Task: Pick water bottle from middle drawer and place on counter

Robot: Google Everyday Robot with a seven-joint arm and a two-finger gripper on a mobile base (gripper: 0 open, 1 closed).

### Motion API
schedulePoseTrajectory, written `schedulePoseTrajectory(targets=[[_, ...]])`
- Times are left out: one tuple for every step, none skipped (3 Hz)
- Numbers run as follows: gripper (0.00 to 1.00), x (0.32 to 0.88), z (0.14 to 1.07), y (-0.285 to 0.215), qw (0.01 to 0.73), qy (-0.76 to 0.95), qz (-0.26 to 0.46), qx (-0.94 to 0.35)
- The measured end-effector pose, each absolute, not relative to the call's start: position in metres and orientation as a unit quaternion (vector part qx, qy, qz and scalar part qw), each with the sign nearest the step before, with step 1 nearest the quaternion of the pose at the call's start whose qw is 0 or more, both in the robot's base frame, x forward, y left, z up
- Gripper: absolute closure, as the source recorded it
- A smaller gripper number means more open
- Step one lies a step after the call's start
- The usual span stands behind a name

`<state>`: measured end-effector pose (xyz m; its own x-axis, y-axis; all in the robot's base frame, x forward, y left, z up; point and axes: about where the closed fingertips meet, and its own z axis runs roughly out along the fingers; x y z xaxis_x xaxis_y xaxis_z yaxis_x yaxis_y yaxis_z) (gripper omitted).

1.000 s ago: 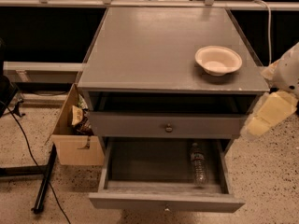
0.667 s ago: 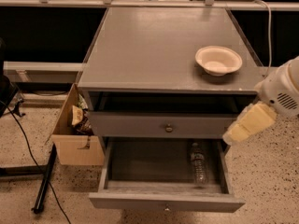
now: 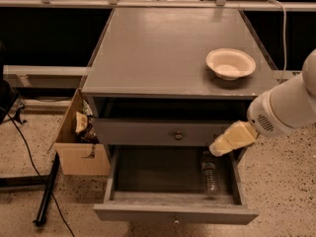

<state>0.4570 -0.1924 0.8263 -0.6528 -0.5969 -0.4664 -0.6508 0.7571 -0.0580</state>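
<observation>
The water bottle [image 3: 210, 174] lies lengthwise on the dark floor of the open middle drawer [image 3: 173, 212], near its right side. The counter [image 3: 163, 48] is the grey cabinet's flat top. My gripper [image 3: 217, 148] is a cream-coloured tip at the end of the white arm that comes in from the right. It hangs just above the bottle's far end, in front of the upper drawer's right part.
A cream bowl [image 3: 230, 63] sits on the counter's right side. The upper drawer with a brass knob [image 3: 178, 136] is slightly open. A cardboard box [image 3: 79, 137] with clutter stands on the floor to the left. A black stand leg [image 3: 47, 189] and cables lie on the floor.
My arm has swung left and down from the cabinet's right side, bringing the gripper over the open drawer above the bottle.
</observation>
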Motion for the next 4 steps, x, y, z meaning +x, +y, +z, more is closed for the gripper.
schedulePoseTrajectory(targets=[[0.0,0.457,0.827,-0.192,0.236,0.907,0.057,-0.344],[0.0,0.465,0.799,-0.207,0.241,0.917,0.021,-0.318],[0.0,0.479,0.77,-0.22,0.25,0.924,-0.007,-0.289],[0.0,0.498,0.739,-0.228,0.257,0.931,-0.018,-0.258]])
